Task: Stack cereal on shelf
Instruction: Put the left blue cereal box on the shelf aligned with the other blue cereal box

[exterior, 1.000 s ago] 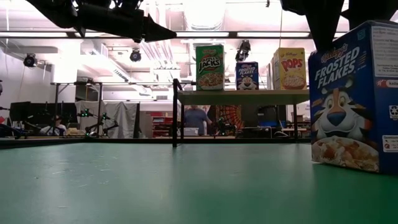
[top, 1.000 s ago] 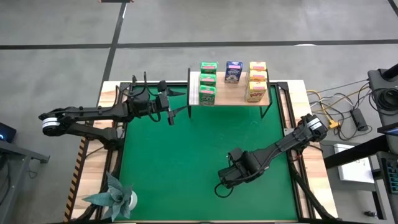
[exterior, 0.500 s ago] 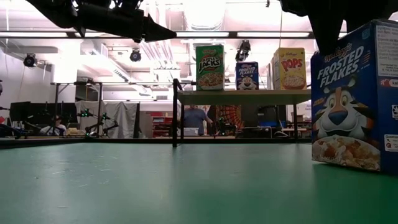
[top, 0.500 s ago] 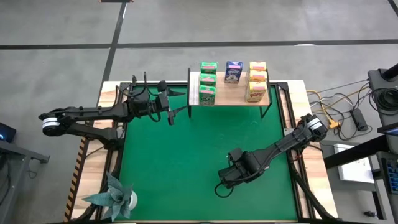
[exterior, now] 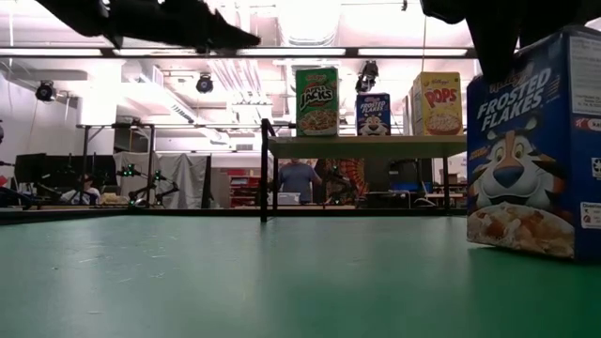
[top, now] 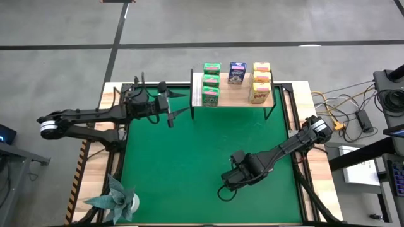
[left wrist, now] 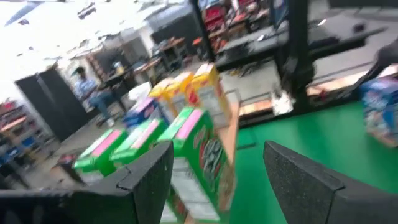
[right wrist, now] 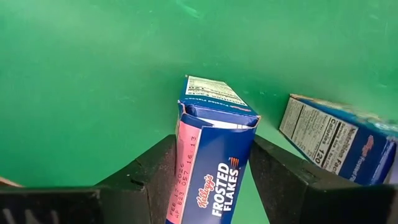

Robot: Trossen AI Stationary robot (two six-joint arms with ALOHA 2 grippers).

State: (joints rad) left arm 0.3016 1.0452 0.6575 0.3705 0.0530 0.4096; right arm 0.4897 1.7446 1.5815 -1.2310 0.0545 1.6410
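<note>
Cereal: 7 boxes on shelf (top: 265, 101); 2 blue boxes on mat.
Right pincer (right wrist: 211, 163): my jaws flank 1 blue box (right wrist: 214, 140), closing in.
Left pincer (left wrist: 217, 180): apart, empty.
Left: 2.

Robotics lab or workshop: open hall with concrete floor (top: 252, 25), ceiling ducts (exterior: 169, 99) and strip lights (exterior: 310, 14). More robot arms (exterior: 141, 183) on benches; seated person (exterior: 84, 188) at monitors (exterior: 38, 169).
</note>
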